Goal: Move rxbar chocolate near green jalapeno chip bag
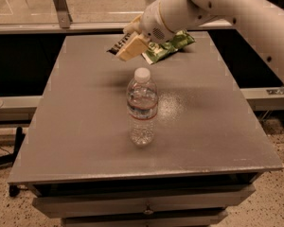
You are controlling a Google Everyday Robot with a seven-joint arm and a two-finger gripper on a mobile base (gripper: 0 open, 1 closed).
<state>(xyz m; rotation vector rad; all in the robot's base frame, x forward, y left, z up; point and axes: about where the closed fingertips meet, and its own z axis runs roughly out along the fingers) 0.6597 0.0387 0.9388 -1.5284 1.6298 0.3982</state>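
Note:
My gripper (124, 47) hangs above the far middle of the grey table (85, 126). It is shut on the rxbar chocolate (116, 45), a small black bar with white lettering that sticks out to the left of the pale fingers (131, 48), held in the air above the tabletop. The green jalapeno chip bag (169, 47), wrinkly green foil with a pale label patch, lies at the table's far right. The gripper and bar are just left of the bag, and my arm hides part of the bag.
A clear water bottle (142, 109) with a white cap stands upright in the middle of the table, in front of the gripper. My white arm (236, 8) reaches in from the upper right. A metal rail (61, 27) runs behind the table.

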